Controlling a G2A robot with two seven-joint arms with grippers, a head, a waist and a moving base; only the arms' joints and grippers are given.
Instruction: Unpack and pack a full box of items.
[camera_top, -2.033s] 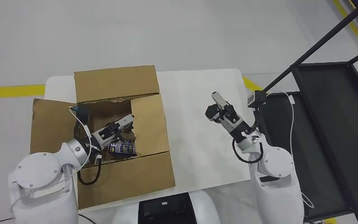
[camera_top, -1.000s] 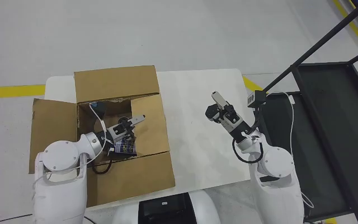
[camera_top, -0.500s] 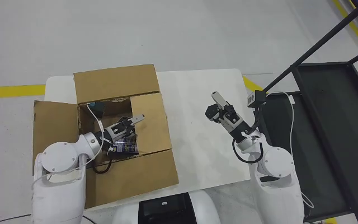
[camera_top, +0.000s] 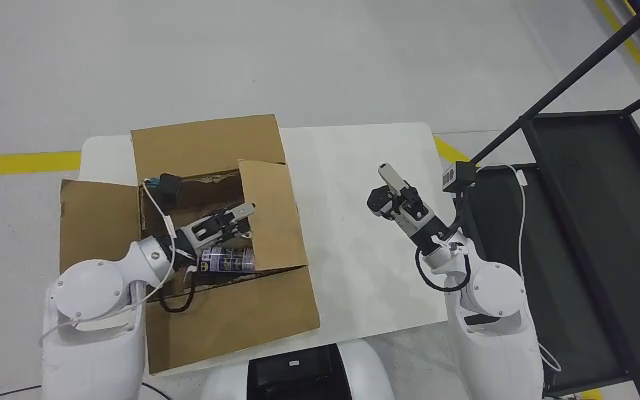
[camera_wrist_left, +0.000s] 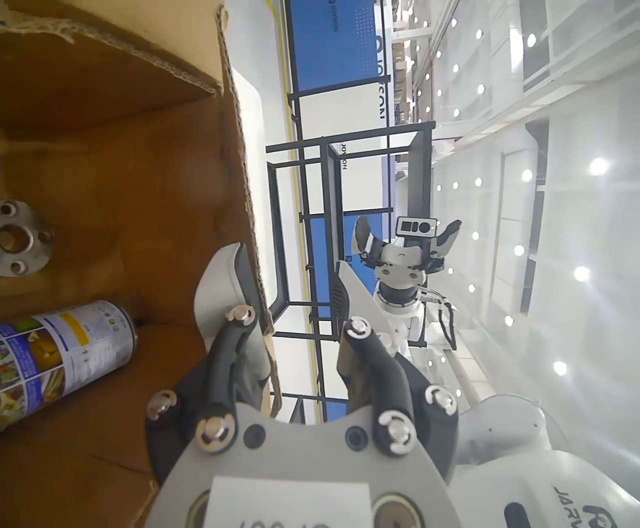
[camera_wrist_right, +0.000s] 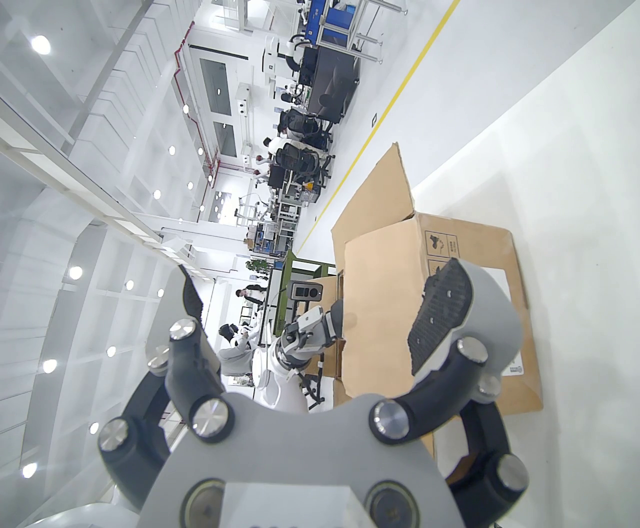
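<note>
Since two seconds ago, the left gripper (camera_top: 240, 213) has travelled from over the box contents to the edge of the side flap (camera_top: 272, 215) facing the right arm. That flap has risen from lying nearly flat to a steeper tilt within the last half second. The right arm has not moved.

Findings at present:

1. The cardboard box (camera_top: 205, 148) sits on the left part of the white table (camera_top: 370, 290), top open, with its other flaps folded outward.
2. The left gripper's fingers (camera_wrist_left: 230, 295) straddle the raised flap's edge, one inside the box and one outside. The inner one lies against the cardboard. A gap is visible between the flap and the outer one, so the fingers are spread and not clamped.
3. A printed can (camera_top: 225, 262) lies on its side on the box floor, close to the wall below the raised flap.
4. A round metal flange (camera_wrist_left: 17, 240) lies flat on the box floor, apart from the can.
5. The right gripper (camera_top: 385, 190) hangs above bare table, well apart from the box. Its fingers are released wide, with nothing between them.
</note>
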